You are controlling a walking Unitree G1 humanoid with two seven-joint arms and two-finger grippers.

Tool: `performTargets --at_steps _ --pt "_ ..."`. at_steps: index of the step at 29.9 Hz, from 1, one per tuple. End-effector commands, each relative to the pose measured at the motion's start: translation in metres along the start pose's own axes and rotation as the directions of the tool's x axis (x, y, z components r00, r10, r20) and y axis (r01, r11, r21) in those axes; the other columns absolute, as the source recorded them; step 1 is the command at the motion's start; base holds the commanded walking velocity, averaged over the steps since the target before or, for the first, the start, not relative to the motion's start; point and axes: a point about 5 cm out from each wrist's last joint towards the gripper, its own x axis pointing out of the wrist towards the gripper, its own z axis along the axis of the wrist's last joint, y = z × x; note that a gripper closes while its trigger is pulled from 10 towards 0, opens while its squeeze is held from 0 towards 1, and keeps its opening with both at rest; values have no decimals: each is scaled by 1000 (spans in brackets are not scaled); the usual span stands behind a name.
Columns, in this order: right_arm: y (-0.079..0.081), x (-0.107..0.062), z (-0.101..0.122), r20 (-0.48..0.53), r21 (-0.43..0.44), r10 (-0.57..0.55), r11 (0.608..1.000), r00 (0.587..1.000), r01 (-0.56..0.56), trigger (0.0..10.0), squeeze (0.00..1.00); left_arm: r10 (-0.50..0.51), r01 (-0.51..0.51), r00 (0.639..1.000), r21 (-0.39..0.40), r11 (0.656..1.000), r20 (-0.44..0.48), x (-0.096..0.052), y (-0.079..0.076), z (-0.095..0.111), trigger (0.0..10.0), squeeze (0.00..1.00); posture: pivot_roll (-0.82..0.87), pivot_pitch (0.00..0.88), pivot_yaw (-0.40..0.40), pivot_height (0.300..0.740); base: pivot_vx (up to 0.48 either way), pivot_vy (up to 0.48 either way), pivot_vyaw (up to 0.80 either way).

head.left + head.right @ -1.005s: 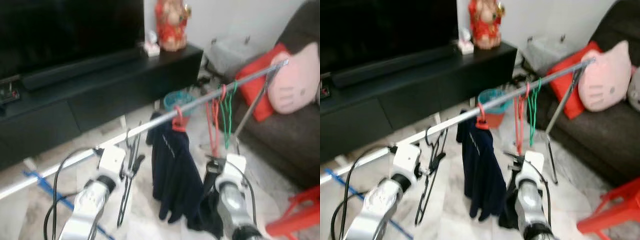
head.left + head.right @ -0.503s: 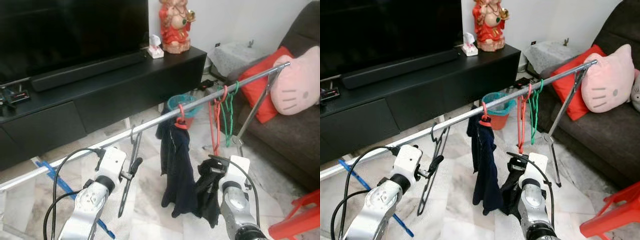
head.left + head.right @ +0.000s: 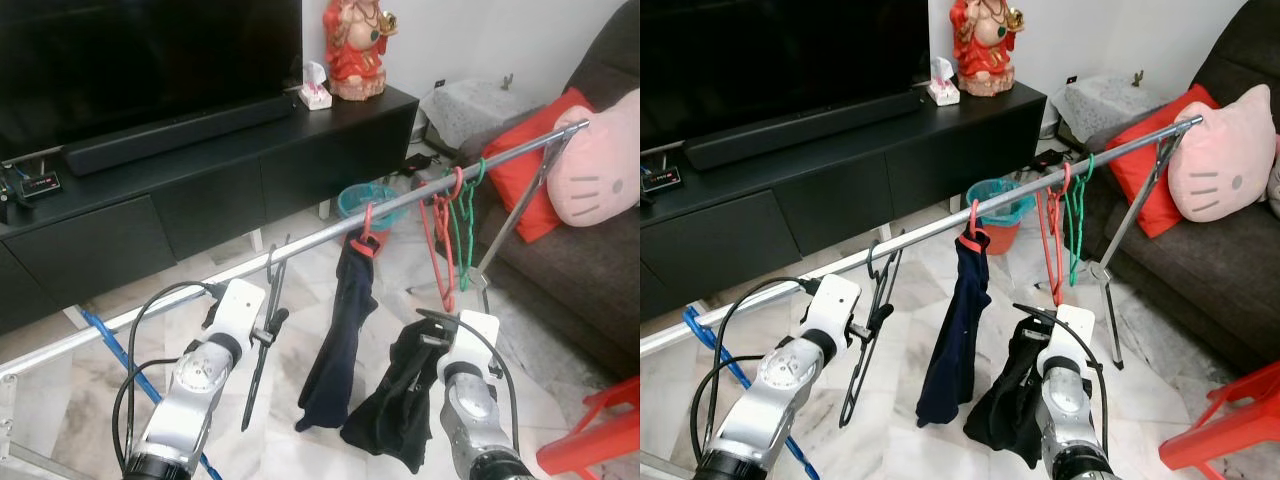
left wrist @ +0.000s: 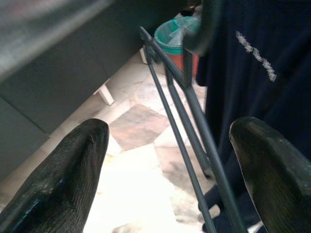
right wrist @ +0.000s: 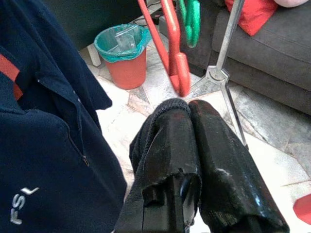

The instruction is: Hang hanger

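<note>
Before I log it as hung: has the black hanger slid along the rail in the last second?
No. The black hanger hooks the rail at the same gap left of the red hanger as before.

A thin black hanger (image 3: 868, 335) hangs by its hook on a long silver rail (image 3: 930, 232). It hangs straight down, near the rail's middle. It has no clothes on it. Just beside it, a dark blue jacket (image 3: 952, 330) hangs on a red hanger (image 3: 972, 236).
</note>
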Motion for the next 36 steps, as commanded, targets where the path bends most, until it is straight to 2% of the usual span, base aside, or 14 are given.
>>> performTargets --at_steps 1,3,4,5,6,7,8,17,36 --pt "1 3 9 33 1 3 1000 999 -3 10000 0 9 -9 1000 0 1000 -16 4 1 0 10000 0 10 0 -17 740 0 0 0" --pt "1 3 9 33 2 2 1000 999 -2 10000 0 0 0 999 14 1000 -35 8 0 -2 10000 0 9 0 -14 740 0 0 0" --pt "1 3 9 33 3 1 1000 999 -2 10000 0 2 -1 999 12 1000 -37 9 0 -2 5608 0 6 0 -12 740 0 0 0" --pt "2 3 9 34 3 1 1000 999 -1 10000 0 4 -3 999 8 1000 -37 10 1 -2 5608 0 6 0 -12 740 0 0 0" --pt "1 3 9 35 4 -1 1000 999 1 10000 0 8 -8 999 9 1000 -40 12 1 -2 2941 0 3 0 -10 740 0 0 0" --pt "1 3 9 35 4 -1 1000 999 1 10000 0 8 -8 999 9 1000 -40 12 1 -2 2941 0 3 0 -10 740 0 0 0" --pt "1 3 9 35 4 -2 1000 999 2 10000 0 8 -8 999 8 1000 -40 12 2 -2 0 0 3 0 -10 740 0 0 0" --pt "2 3 8 30 3 2 1000 1000 -2 10000 0 -14 14 998 12 1000 -61 11 0 -9 0 0 3 0 -10 740 0 0 0" --pt "2 3 7 28 3 4 1000 1000 -5 10000 0 -34 35 998 14 999 -59 12 -3 -9 0 0 6 0 -13 740 0 0 0"
